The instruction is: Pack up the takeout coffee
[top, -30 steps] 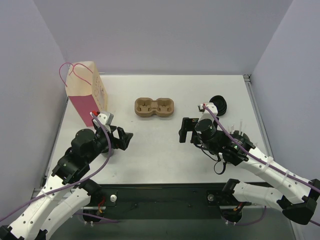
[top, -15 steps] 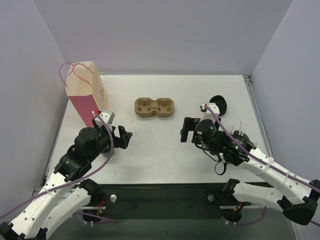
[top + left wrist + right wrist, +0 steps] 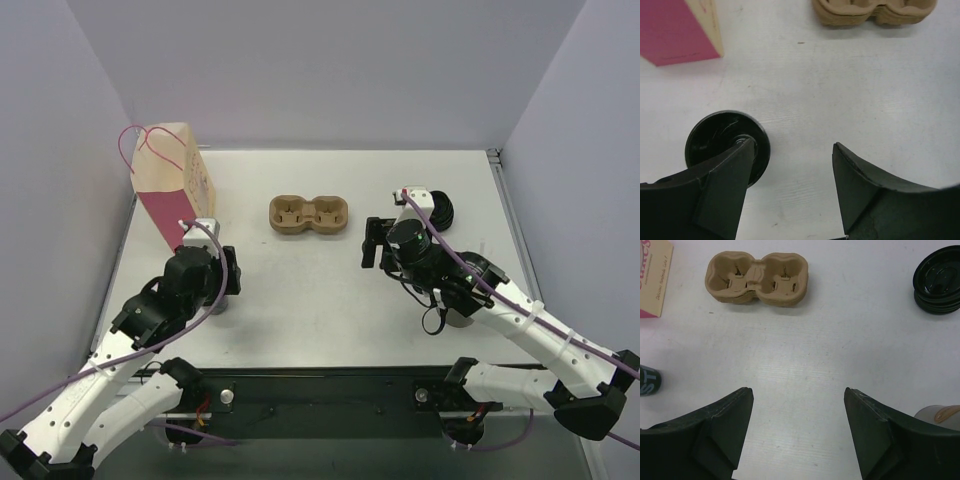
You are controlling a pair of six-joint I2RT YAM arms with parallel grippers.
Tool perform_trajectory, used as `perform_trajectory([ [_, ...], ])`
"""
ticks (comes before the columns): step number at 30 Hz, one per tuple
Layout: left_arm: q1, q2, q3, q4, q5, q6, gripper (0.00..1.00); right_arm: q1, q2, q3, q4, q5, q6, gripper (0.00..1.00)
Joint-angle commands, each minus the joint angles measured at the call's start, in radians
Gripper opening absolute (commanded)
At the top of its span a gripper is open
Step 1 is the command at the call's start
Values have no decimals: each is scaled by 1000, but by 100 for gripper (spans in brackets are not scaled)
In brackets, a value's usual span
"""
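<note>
While L fingers (image 3: pixel 722 192) gape by cup (image 3: pixel 715 137), R fingers (image 3: pixel 872 427) gape, grip nil.

White table (image 3: pixel 330 300); pale lilac walls (image 3: pixel 330 70) three sides; light even, apparently overhead.

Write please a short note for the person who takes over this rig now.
Left gripper: open, empty, right next to the black cup, not around it.
Right gripper: open, empty, facing the pulp tray.
Done: nothing packed; both tray wells are empty.
Left: grasp the cup, set it in a well.
</note>
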Motion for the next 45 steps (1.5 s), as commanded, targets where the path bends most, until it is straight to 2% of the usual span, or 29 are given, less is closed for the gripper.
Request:
perform_trajectory([
  [1,0,29,73,-194,-163,-135,70,5,-16,-21,0,-37,-28,73],
  [5,0,57,64,-176,-181,-141,59,5,-42,-64,9,-74,-25,70],
  [7,0,83,47,-142,-160,-131,58,3,-53,-75,12,-89,-44,67],
  [11,0,128,21,-95,-141,-108,50,3,-73,-87,10,-111,-57,65],
  [24,2,209,14,-91,-155,-91,42,8,-107,-102,9,-155,-58,64],
  [26,3,217,14,-93,-156,-94,38,9,-108,-102,9,-158,-55,64],
  [38,25,269,24,-107,-143,-95,37,12,-115,-102,7,-183,-54,63],
  [45,31,263,21,-105,-143,-91,30,13,-115,-104,7,-185,-54,63],
])
